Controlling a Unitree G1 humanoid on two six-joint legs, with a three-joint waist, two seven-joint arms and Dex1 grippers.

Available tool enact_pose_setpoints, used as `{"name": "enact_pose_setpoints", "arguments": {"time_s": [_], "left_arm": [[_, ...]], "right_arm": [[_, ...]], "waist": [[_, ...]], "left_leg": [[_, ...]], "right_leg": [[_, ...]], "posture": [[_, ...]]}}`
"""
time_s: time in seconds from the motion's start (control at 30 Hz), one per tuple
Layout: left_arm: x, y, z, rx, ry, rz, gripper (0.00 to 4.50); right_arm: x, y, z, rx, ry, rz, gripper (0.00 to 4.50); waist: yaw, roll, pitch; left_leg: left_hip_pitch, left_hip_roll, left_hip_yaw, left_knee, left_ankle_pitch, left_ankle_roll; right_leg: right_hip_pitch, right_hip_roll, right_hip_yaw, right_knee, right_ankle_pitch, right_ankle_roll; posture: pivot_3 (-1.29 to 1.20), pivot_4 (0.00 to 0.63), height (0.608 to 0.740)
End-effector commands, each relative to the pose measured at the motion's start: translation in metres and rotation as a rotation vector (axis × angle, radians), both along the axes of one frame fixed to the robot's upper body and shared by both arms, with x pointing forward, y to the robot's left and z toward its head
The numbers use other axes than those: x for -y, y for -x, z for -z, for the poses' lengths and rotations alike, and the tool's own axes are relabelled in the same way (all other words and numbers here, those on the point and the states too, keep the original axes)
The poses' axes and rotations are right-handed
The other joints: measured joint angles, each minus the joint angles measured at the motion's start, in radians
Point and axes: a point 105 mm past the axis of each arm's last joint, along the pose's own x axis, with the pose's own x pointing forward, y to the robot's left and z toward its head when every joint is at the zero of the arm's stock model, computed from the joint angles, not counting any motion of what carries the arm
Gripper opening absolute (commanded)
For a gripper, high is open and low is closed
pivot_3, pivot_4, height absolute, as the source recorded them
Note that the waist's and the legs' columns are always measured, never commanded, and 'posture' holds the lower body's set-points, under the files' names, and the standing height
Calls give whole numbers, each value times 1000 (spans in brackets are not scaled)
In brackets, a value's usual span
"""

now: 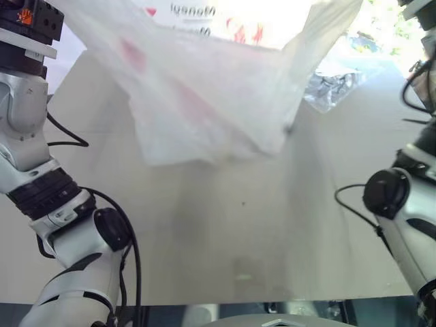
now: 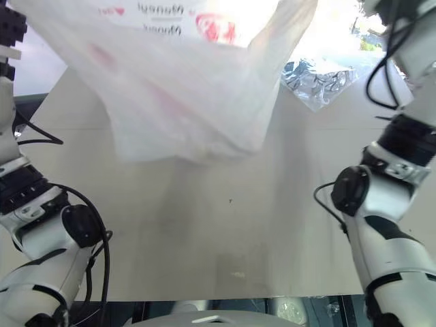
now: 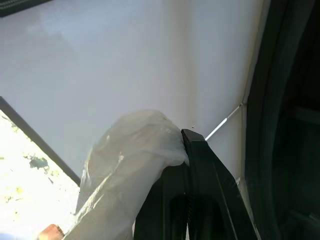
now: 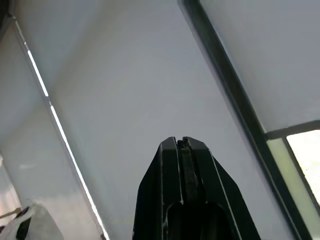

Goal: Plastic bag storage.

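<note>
Overhead, the plastic bag [image 1: 204, 95], red mirrored lettering unreadable, in clenched left fingers [image 3: 192, 150]; right fingers [image 4: 182, 147] clenched too.

The plastic bag [image 1: 204, 88], translucent white with red shapes and lettering, hangs spread above the beige table [image 1: 225, 225], its lower edge clear of the surface. A clear bag with silvery contents [image 1: 330, 88] lies beyond its right side.
</note>
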Motion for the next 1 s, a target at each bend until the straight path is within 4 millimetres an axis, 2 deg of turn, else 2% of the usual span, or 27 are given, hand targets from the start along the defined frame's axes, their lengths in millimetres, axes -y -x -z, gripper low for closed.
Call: {"name": "enact_pose_setpoints", "arguments": {"time_s": [0.03, 0.2, 0.3, 0.33, 0.37, 0.4, 0.43, 0.47, 0.53, 0.67, 0.8, 0.9, 1.0], "left_arm": [[25, -3, 14, -16, -89, 91, 23], [41, -9, 37, -73, -168, 171, 23], [40, -12, 50, -116, -214, 179, 23], [39, -12, 53, -123, -221, 182, 23], [39, -12, 55, -128, -225, 184, 0], [39, -12, 56, -130, -227, 186, 0], [39, -12, 56, -131, -229, 188, 0], [39, -12, 56, -130, -231, 191, 0], [41, -11, 57, -126, -241, 193, 0], [43, -7, 57, -112, -242, 188, 0], [44, -4, 60, -110, -241, 176, 0], [45, -5, 59, -117, -224, 157, 0], [46, -5, 59, -118, -218, 147, 0]], "right_arm": [[12, 36, -9, 65, 1, 36, 0], [9, 54, 18, 11, 86, 94, 0], [-8, 41, 71, -104, 403, 257, 0], [-13, 30, 105, -197, 540, 296, 0], [-14, 22, 131, -277, 623, 327, 545], [-13, 16, 150, -331, 679, 357, 865], [-12, 13, 159, -355, 706, 376, 1255], [-11, 10, 162, -353, 734, 409, 1738], [-28, 12, 162, -340, 727, 313, 2762], [-46, 2, 155, -372, 640, 212, 2762], [-68, 9, 137, -355, 514, -4, 2762], [-73, 10, 127, -351, 474, -71, 2762], [-77, 8, 125, -363, 476, -87, 2762]], "waist": [[-1, 0, 0], [-9, 0, 0], [-7, 0, 0], [-9, 0, 0], [-7, 0, 0], [-8, 0, -1], [-7, 0, 0], [-5, 0, 0], [-3, 1, 0], [-4, 0, 0], [-3, 0, 0], [1, 0, 0], [1, 0, 0]], "left_leg": [[0, 0, 0, 0, 0, 0], [1, 1, 1, 0, 0, 0], [2, 1, 2, 1, 0, 0], [3, 2, 3, 0, 0, 0], [4, 2, 3, 1, 0, 0], [4, 1, 4, 2, 0, 0], [4, 2, 4, 3, 0, 0], [3, 1, 3, 3, 0, 0], [3, 1, 4, 5, 0, 0], [4, 1, 3, 5, 1, 0], [3, 1, 2, 5, 1, -1], [2, 1, 2, 5, 1, -1], [2, 1, 1, 5, 1, 0]], "right_leg": [[0, 0, 0, 0, 0, 0], [-1, 1, 3, 1, 0, 0], [0, 1, 3, 1, 0, 0], [0, 2, 4, 1, 0, 0], [-1, 2, 5, 2, 0, 0], [0, 2, 4, 2, 0, 0], [0, 2, 4, 3, 0, 0], [0, 2, 4, 3, 0, 0], [-2, 1, 6, 7, 0, 0], [-2, 3, 6, 7, 0, 0], [-2, 2, 5, 7, 0, 0], [-2, 1, 4, 6, 0, 0], [-1, 1, 3, 6, 0, 0]], "posture": [[0, 150, 740], [0, 150, 740], [0, 150, 740], [0, 150, 740], [0, 150, 740], [0, 150, 740], [0, 150, 740], [0, 150, 740], [0, 150, 740], [0, 150, 740], [0, 150, 740], [0, 150, 740], [0, 150, 740]]}}
